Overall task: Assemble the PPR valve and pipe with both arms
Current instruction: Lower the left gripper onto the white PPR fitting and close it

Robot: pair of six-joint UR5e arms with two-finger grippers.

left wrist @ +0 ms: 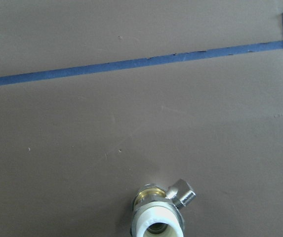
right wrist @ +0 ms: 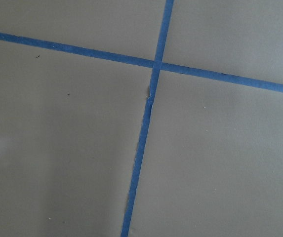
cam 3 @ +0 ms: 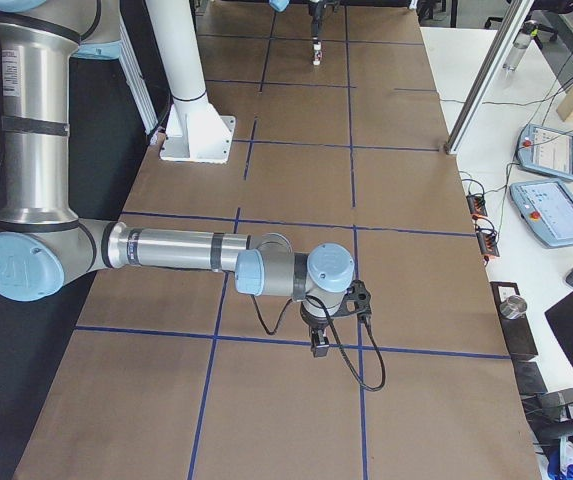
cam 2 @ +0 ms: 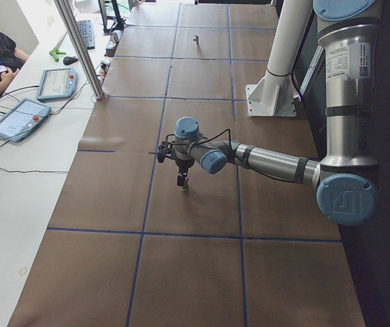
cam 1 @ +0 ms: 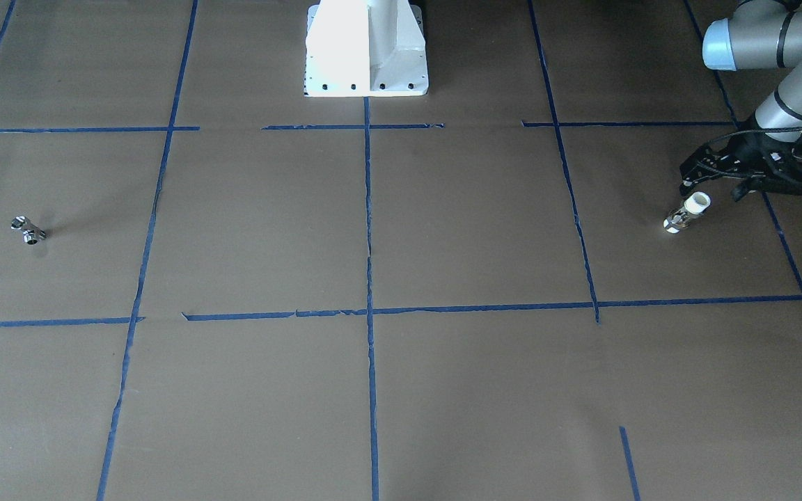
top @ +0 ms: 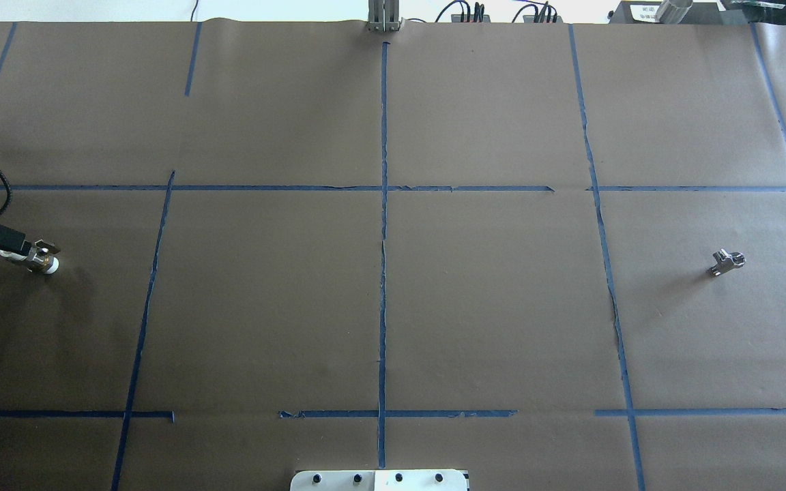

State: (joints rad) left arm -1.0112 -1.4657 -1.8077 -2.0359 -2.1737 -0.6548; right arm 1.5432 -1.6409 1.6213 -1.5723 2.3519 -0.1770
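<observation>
The black left gripper (cam 1: 714,189), jaws seemingly spread, hovers just over the upright white-ended, brass-banded PPR valve (cam 1: 686,212) at the brown table's (cam 1: 443,229) left end and should centre, descend straight, then clamp its body.

No full word or number is legible to you in any view. On the left arm (cam 2: 276,163), the pale-blue joint cap (cam 2: 346,199) carries a moulded logo mark; its letters are unclear. Above that cap, a white sticker (cam 2: 360,58) shows print too small to read. The right arm (cam 3: 166,250) repeats both: cap logo (cam 3: 11,266), sticker (cam 3: 11,65).
</observation>
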